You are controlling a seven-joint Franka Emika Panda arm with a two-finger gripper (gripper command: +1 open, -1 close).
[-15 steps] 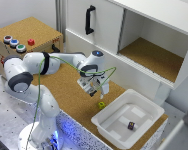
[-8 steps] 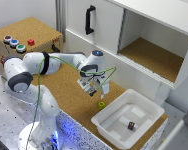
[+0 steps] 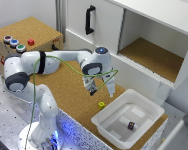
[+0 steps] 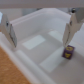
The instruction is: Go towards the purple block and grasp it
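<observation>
Dark purple, almost black, the block (image 3: 130, 125) is sitting on the floor of the white bin (image 3: 110, 131), away from the walls in the exterior view, though the wrist view (image 4: 69, 50) is showing it nearer one side wall than the others. I am seeing nothing else in the bin with it.

My fingers (image 3: 101, 92) are hanging spread apart and empty above the cork tabletop (image 3: 69, 90), short of the bin and well apart from the block. In the wrist view both fingertips (image 4: 8, 31) are framing the bin opening, with the block lying off toward one of them rather than centred between.

What I am worrying about from here:
- The bin rim is standing between me and the block. If I am descending too early, a finger is likely striking the rim or shoving the bin along the tabletop.
- The block is tiny and off-centre in my gap. Closing without lining up first is risking a clipped corner that flicks it away.
- The nearby wall may be blocking one finger from getting down beside the block.
- The yellow-green cube (image 3: 101, 105) is lying on the tabletop just outside the bin, close under my path; I am judging it easy to knock on a low approach.
</observation>
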